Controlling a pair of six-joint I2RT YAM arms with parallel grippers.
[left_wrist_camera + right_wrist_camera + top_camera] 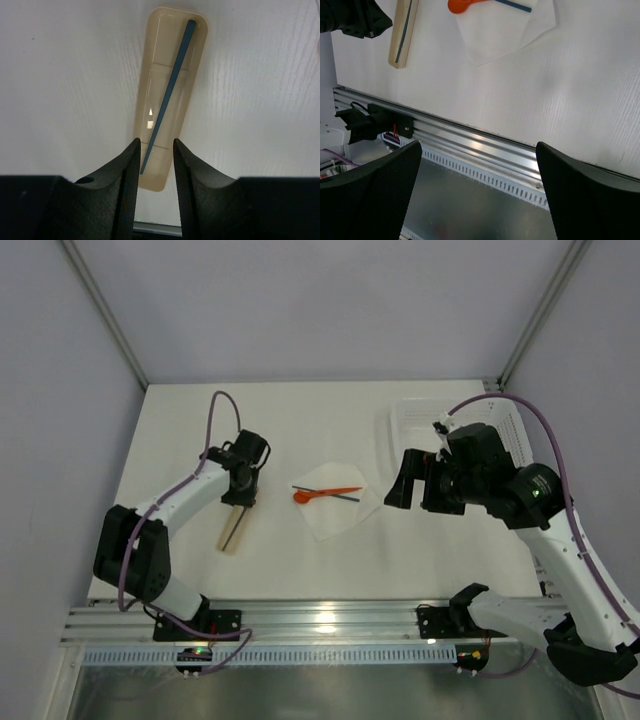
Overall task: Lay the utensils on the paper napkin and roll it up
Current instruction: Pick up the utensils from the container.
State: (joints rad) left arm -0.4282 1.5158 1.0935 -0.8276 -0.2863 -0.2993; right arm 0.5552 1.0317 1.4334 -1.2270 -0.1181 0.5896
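The paper napkin (pixel 338 510) lies mid-table, turned like a diamond. An orange spoon (pixel 322 493) and a thin dark stick (pixel 345 497) lie crossed on its upper part. In the left wrist view a blue-dark stick (pixel 172 85) rests inside a long beige tray (pixel 197 75). My left gripper (pixel 155 143) hangs over the tray's far part, its jaws narrowed either side of the stick with gaps showing, so open. My right gripper (pixel 412 485) hovers right of the napkin, wide open and holding nothing. In its own view the napkin (pixel 505 30) and spoon bowl (pixel 460 5) show at the top.
A white perforated basket (pixel 500 420) stands at the back right, partly behind the right arm. The beige tray (pixel 234 530) lies left of the napkin. An aluminium rail (pixel 330 625) runs along the near table edge.
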